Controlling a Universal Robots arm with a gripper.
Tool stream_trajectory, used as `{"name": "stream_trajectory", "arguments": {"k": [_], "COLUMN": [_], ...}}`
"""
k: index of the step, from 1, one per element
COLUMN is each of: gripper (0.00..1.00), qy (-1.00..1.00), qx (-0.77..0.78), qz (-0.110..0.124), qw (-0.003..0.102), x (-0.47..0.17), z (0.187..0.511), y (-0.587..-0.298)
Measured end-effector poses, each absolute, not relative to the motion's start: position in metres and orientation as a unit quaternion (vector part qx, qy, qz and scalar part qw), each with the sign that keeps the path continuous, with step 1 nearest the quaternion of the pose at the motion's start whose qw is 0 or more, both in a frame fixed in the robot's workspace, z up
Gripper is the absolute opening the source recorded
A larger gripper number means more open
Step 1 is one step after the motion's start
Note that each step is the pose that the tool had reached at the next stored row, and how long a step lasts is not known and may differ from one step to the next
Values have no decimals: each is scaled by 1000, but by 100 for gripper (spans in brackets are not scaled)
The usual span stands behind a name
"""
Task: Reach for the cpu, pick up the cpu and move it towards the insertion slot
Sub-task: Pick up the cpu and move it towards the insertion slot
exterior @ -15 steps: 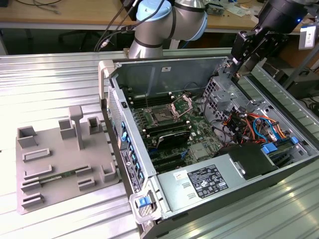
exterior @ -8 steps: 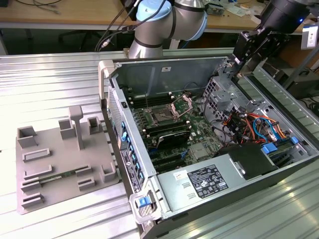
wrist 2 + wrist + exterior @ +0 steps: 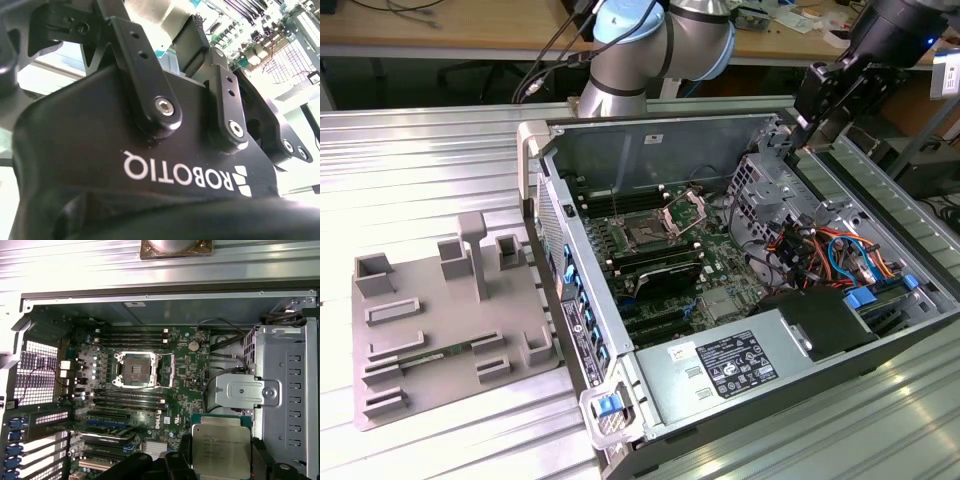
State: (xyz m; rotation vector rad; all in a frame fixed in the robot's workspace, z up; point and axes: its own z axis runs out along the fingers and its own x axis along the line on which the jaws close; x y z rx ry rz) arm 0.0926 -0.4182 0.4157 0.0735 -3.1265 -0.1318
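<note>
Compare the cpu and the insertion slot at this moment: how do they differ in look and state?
The cpu has a closed, silvery metal top; the insertion slot is a dark square recess inside a shiny metal frame. In the first wrist view the cpu sits close to the camera, between the dark fingers; the insertion slot lies farther off on the green board, uncovered, its bracket swung aside. Both are square, and the slot's frame is metallic like the chip.

ribbed metal table [image 3: 440, 150], cluttered wooden desk [image 3: 440, 30]
</note>
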Motion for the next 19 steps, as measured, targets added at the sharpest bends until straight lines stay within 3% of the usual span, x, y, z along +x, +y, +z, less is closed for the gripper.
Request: {"name": "stream_trajectory", "arguments": {"k": [19], "gripper": [55], "qy": [-999], "qx": [23], "qz": [-42], "qw": [6], "x": [111], "z": [416], "y": [-418]}}
